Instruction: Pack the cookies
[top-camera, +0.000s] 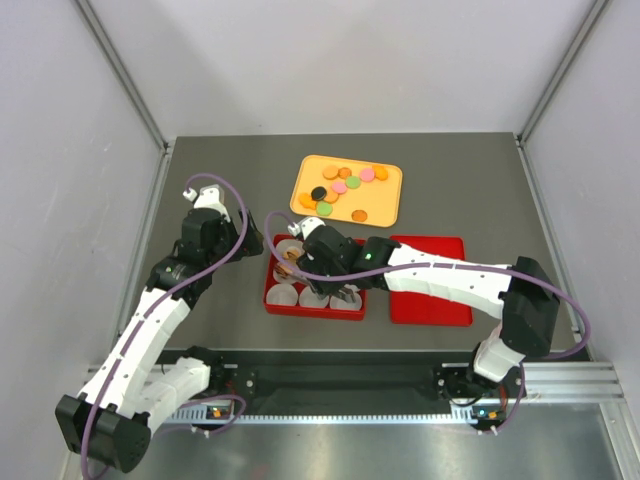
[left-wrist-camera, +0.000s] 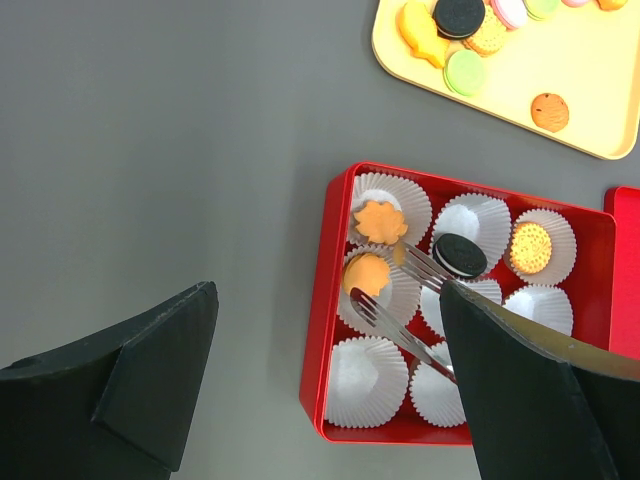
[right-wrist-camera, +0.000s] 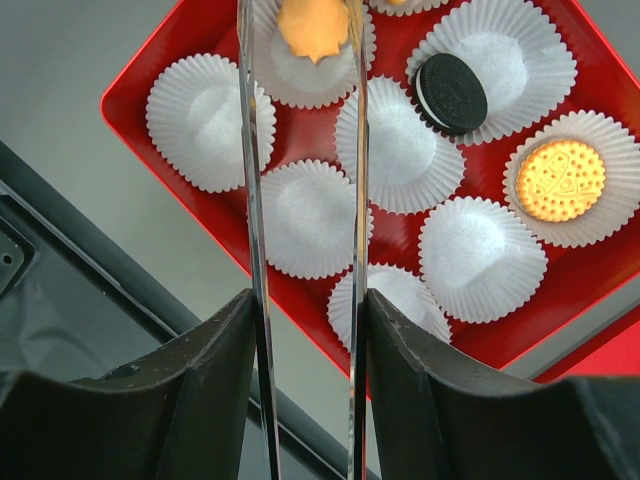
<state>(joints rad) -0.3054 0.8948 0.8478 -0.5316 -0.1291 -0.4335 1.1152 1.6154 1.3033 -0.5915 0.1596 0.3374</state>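
The red box (left-wrist-camera: 322, 300) holds nine white paper cups. Four hold cookies: two orange (left-wrist-camera: 380, 222) (left-wrist-camera: 366, 273), one black (left-wrist-camera: 460, 255), one yellow patterned (left-wrist-camera: 531, 248). More cookies (top-camera: 340, 185) lie on the yellow tray (top-camera: 385, 205). My right gripper (right-wrist-camera: 308, 300) is shut on metal tongs (right-wrist-camera: 252, 180), above the box. The tong tips stand on either side of an orange cookie (right-wrist-camera: 313, 25) in its cup; I cannot tell if they pinch it. My left gripper (left-wrist-camera: 330, 390) is open and empty, over the table by the box's left edge.
A red lid (top-camera: 430, 280) lies right of the box (top-camera: 270, 300). The yellow tray (left-wrist-camera: 590, 80) is behind the box. Grey walls stand close on the left, right and back. A black rail runs along the near table edge (top-camera: 340, 380).
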